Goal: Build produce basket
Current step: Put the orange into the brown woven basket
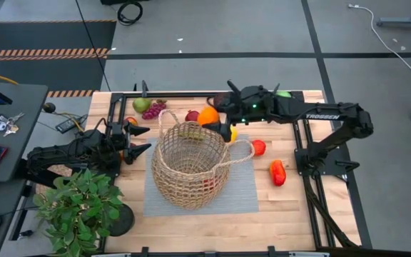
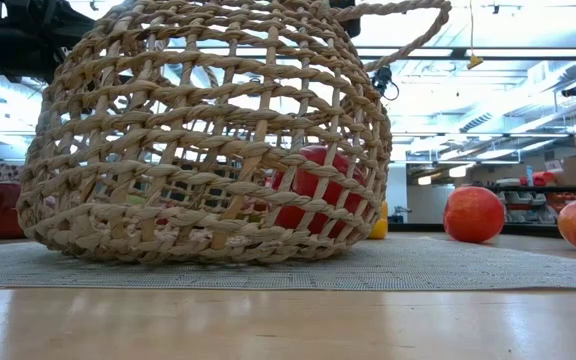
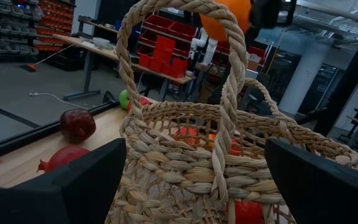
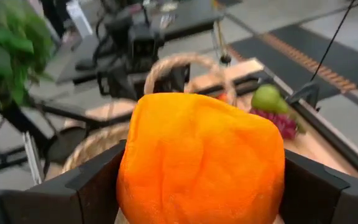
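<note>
The round wicker basket (image 1: 189, 168) stands on a grey mat (image 1: 248, 191) at mid-table, with red produce (image 2: 308, 190) inside it. My right gripper (image 1: 217, 118) reaches in from the right and is shut on an orange fruit (image 4: 201, 155), held over the basket's far rim. My left gripper (image 1: 140, 140) stands open just left of the basket, facing its loop handle (image 3: 227, 93). Loose on the table lie a green pear (image 1: 141, 105), purple grapes (image 1: 154, 111), a dark red piece (image 1: 192, 116), a red fruit (image 1: 258, 147) and a red-orange piece (image 1: 277, 172). My right gripper pinches the orange fruit between its two fingers (image 4: 98, 183), one on each of its flanks (image 4: 129, 180). The fingers come from the table's right side, nearly level and tipped slightly down. The fruit is lifted clear, above the basket's far rim.
A leafy potted plant (image 1: 77, 207) stands at the near left corner, close to the left arm. A yellow piece (image 1: 232, 134) lies under the right gripper and a green one (image 1: 282, 93) at the far edge. Bare wood shows at the near right.
</note>
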